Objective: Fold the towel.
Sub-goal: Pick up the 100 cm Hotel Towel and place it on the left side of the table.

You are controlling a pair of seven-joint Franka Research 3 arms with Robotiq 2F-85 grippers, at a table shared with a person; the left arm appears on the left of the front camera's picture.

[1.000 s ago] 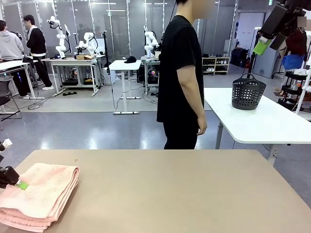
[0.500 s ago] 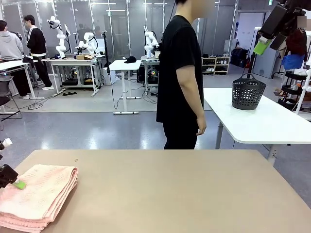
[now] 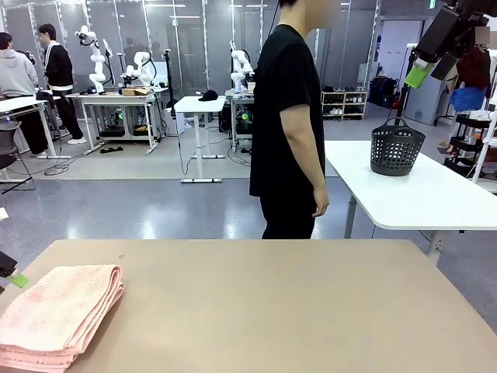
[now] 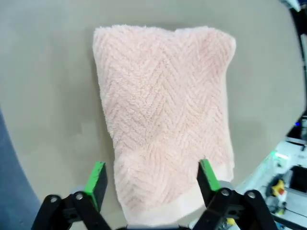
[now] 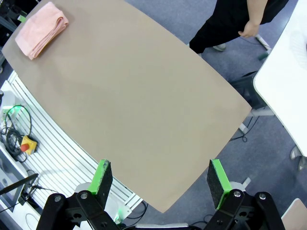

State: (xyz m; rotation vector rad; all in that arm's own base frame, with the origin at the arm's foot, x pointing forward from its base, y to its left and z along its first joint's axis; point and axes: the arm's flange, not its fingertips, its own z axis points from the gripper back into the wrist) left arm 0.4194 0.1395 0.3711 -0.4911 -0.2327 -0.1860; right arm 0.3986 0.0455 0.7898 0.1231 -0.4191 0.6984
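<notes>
One towel lies folded in layers at the tabletop's near left corner. A second ago the left end effector pinched its top; now its jaws are spread and it has lifted clear. The right end effector hangs high, released and empty. The folding looks done.

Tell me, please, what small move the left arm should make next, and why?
Probably lift the left tool straight up and away from the towel. The towel already lies folded in a neat stack on the table, and the tool's jaws stand open with nothing held, so a vertical retreat should avoid dragging the layers.
</notes>
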